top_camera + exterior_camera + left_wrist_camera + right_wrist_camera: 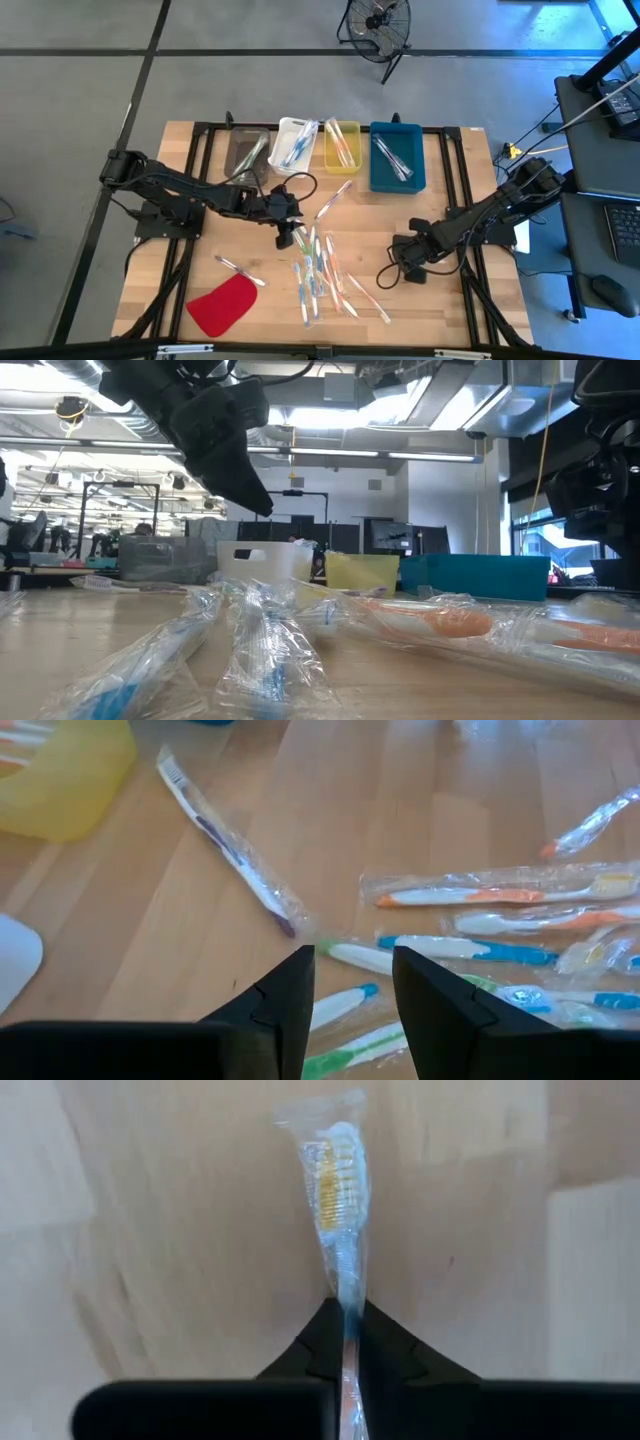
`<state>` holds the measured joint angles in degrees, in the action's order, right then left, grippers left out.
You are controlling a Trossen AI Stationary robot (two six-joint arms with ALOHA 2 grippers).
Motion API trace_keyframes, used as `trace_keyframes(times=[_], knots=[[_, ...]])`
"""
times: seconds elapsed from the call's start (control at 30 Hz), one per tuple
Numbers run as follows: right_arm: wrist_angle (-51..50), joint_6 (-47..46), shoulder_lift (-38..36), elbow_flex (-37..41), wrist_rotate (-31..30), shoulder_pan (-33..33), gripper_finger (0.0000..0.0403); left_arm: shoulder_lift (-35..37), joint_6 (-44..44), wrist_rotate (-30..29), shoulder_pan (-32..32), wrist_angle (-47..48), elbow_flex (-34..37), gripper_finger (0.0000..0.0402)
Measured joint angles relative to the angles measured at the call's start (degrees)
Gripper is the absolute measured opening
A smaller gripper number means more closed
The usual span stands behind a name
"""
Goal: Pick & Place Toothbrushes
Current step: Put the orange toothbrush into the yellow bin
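Several toothbrushes (318,275) in clear wrappers lie scattered on the wooden table (190,200), and the low view shows them close up (260,650). My left gripper (350,990) hangs open above the far left end of the pile (287,228), its fingers on either side of a blue-and-white toothbrush (440,948) without touching it. My right gripper (405,262) points down at the table's right side and is shut on a wrapped toothbrush (338,1190) with yellow bristles. My right gripper pinches the wrapped toothbrush by its handle (347,1315) between its two fingers, coming from above and pointing down. The head with the yellow bristles (335,1175) reaches out past the fingertips over the table. Whether it still rests on the wood I cannot tell.
Along the far edge stand a clear bin (247,150), a white bin (297,143), a yellow bin (342,145) and a blue bin (397,155), each holding toothbrushes. A flat red piece (222,305) lies near the front left. One toothbrush (238,270) lies apart beside it.
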<state>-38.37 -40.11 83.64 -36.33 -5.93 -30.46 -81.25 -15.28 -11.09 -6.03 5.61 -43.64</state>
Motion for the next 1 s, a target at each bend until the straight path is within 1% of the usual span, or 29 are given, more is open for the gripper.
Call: trace_keyframes(times=[0.1, 0.2, 0.4, 0.57, 0.83, 1.0], knots=[[0.61, 0.23, 0.32, -1.01, -2.33, 0.04, 0.002, 0.0, 0.98, 0.02, -0.04, 0.05, 0.0, 0.0132], [1.58, 0.73, 0.37, -2.03, -6.16, 0.26, 0.0013, 0.0, 1.07, 0.02, -0.1, -0.55, 0.47, 0.0132], [5.13, 3.7, 0.34, -2.8, -9.21, 1.43, 0.0002, 0.0, 0.82, 0.2, -0.26, -9.27, 6.15, 0.0132], [8.11, 6.58, 0.25, -2.89, -9.07, 4.27, 0.0002, 0.0, -0.27, 0.35, -0.26, -13.27, 9.59, 0.0132], [16.87, 11.79, -0.15, -2.95, -8.55, 9.65, 0.0002, 0.0, -0.55, 0.5, -0.26, -12.03, 9.81, 0.0132], [21.87, 12.32, -1.09, -3.0, -7.98, 13.14, 0.0002, 0.0, -0.53, 0.48, -0.26, -8.92, 9.81, 0.0132]])
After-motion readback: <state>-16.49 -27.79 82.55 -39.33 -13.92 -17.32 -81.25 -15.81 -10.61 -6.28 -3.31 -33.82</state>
